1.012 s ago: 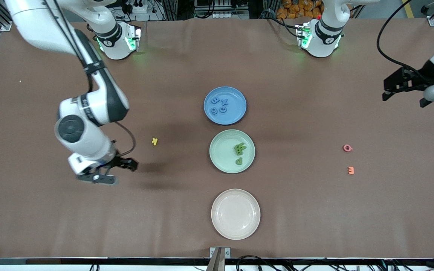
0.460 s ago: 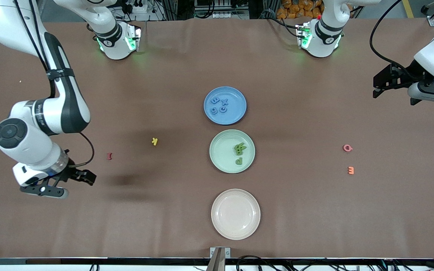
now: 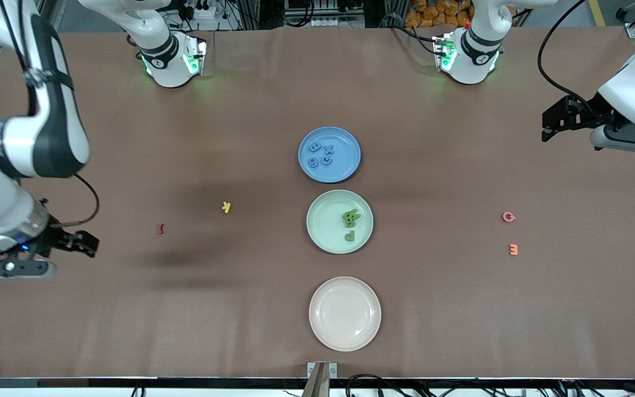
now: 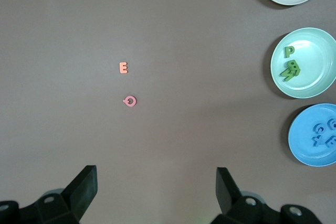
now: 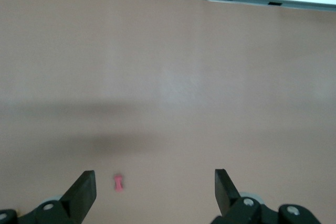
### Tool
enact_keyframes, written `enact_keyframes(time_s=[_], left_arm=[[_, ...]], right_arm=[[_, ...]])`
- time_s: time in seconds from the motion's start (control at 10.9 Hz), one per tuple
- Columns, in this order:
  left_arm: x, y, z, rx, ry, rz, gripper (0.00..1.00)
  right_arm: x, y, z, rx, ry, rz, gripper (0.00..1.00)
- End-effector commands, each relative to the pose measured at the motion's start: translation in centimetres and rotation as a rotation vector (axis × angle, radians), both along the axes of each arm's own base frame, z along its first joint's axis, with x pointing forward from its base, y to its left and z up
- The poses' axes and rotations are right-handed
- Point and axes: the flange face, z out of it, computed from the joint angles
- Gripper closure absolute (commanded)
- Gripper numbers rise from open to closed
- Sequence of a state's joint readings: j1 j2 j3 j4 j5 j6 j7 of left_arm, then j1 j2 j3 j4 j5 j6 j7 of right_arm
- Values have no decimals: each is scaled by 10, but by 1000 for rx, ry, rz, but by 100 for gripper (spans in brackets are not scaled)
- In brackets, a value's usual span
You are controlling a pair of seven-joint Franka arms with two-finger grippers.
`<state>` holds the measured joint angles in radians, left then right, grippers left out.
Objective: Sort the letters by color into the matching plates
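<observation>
letters [image 3: 321, 154] sit plated; left gripper [image 3: 550, 122] and right gripper [image 3: 83, 243] wide open, empty

Both arms [image 3: 31, 127] are glossy white with black bands at the joints, and each round white base [image 3: 170, 58] glows green along one side (the other base [image 3: 469, 55] likewise). A thin black cable loops from each wrist down toward its tool. The right gripper [image 3: 77, 243] and left gripper [image 3: 557, 118] are matte black, with blocky square-ended fingers [image 4: 84, 187] and small silver screws on their mounts.
</observation>
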<state>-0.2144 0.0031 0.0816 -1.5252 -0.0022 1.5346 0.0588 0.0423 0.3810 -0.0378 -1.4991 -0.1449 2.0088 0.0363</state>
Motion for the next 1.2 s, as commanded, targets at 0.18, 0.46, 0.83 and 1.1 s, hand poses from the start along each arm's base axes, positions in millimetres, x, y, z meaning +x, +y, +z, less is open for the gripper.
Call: enact_keyframes(time_s=[0.18,0.46,0.83,1.1], left_arm=[[-25,26,13,12,-41,53,0],[-7,30,6,11,-54,63,0],[0,22,2,19,-61,49,0],[6,21,-9,20,-41,50,0]], right_arm=[[-70,-8,107,6,121,-15,0],[-101,9,156,8,210,-29,0],[-123,9,190,78,189,-29,0],[-114,9,171,76,169,-31,0]])
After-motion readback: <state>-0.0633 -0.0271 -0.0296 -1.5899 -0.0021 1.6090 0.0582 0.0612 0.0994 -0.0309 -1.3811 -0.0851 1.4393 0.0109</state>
